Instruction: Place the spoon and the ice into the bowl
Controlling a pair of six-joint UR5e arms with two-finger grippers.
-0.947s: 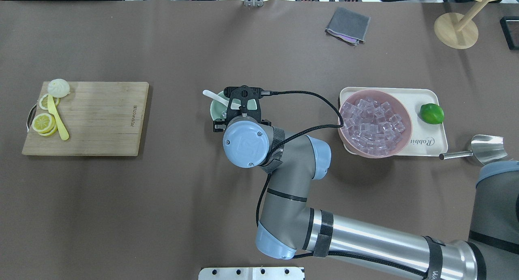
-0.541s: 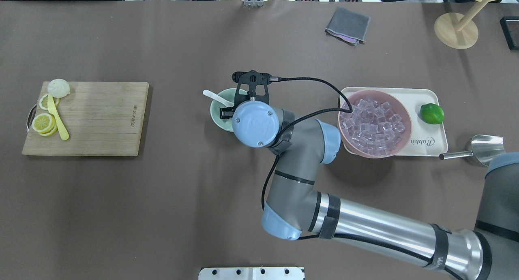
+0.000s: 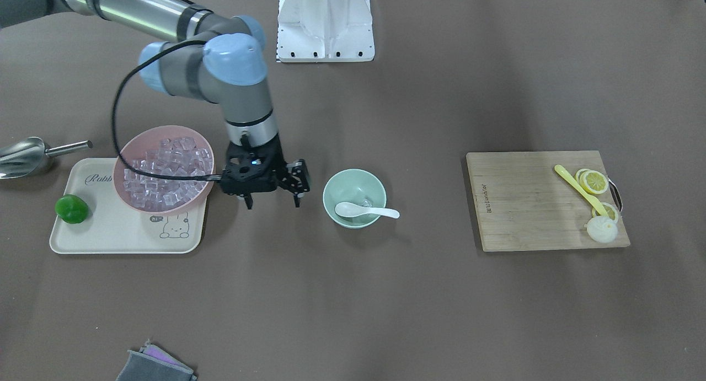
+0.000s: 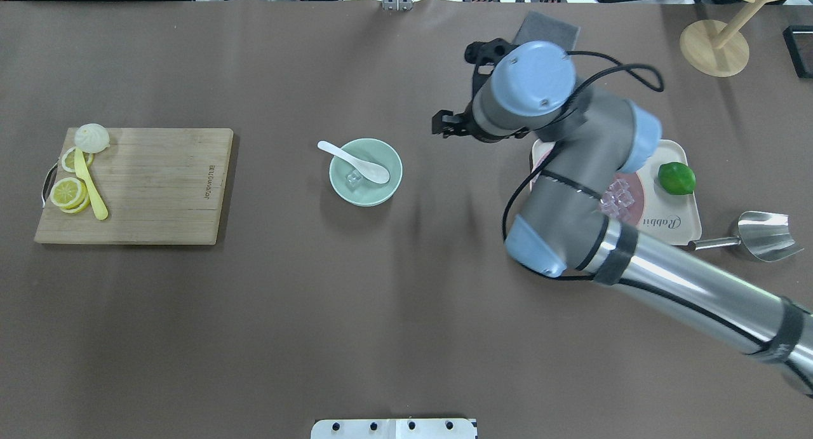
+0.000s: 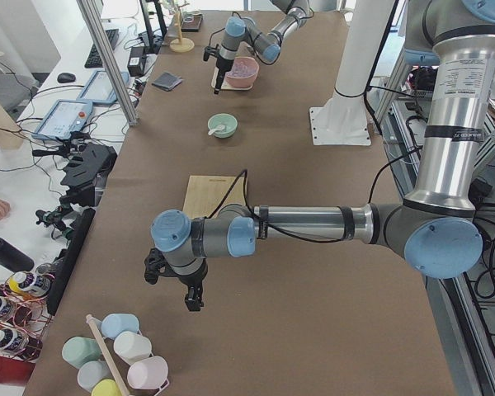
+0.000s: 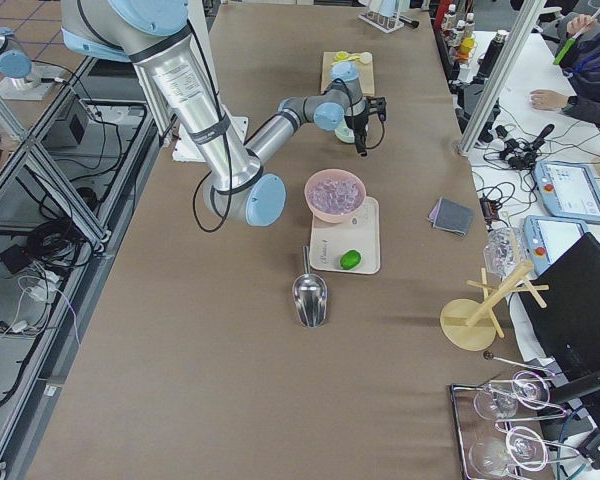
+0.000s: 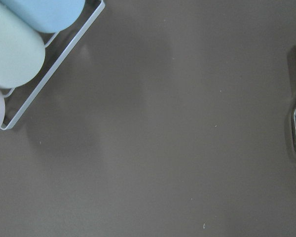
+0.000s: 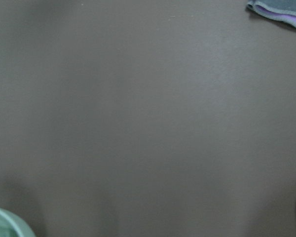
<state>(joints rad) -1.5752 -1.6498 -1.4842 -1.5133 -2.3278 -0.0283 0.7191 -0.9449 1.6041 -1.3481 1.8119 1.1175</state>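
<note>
Right gripper spread wide, bowl near, untouched

Spoon and ice in bowl, cutting board left, tray right

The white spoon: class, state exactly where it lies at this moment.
In the overhead view the spoon rests in the mint-green bowl near the view's middle, handle over the rim towards the cutting board on the left.
</note>
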